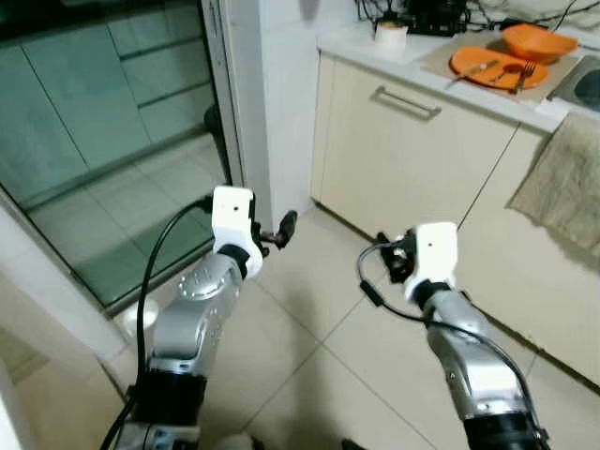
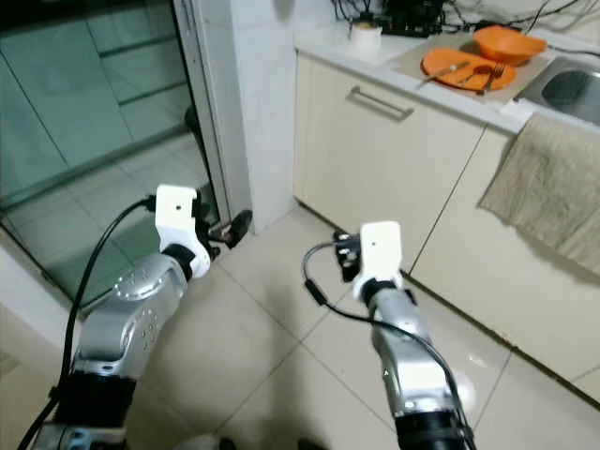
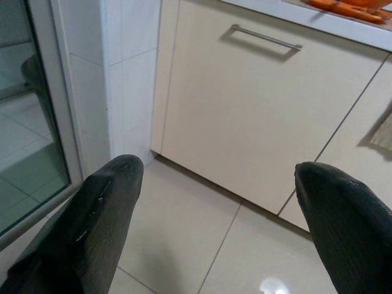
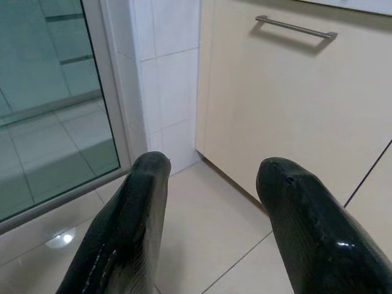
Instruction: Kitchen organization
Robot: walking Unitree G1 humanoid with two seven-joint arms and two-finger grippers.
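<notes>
On the white countertop (image 1: 352, 42) at the upper right, an orange plate (image 1: 480, 64) carries a fork (image 1: 525, 75) and a spoon. An orange bowl (image 1: 536, 42) stands just behind it, and both rest on a tan mat (image 1: 436, 61). A small white cup (image 1: 391, 35) stands further left on the counter. My left gripper (image 3: 217, 168) is open and holds nothing, raised over the floor near the tiled wall corner. My right gripper (image 4: 214, 165) is open too, with nothing in it, facing the cream cabinet front (image 4: 288, 98) below the counter.
The cabinet front has a metal bar handle (image 1: 408, 101). A beige towel (image 1: 562, 178) hangs over the cabinet at the right, below a sink (image 1: 586, 84). A glass sliding door (image 1: 94, 122) fills the left. Pale floor tiles (image 1: 309, 319) lie open in front of me.
</notes>
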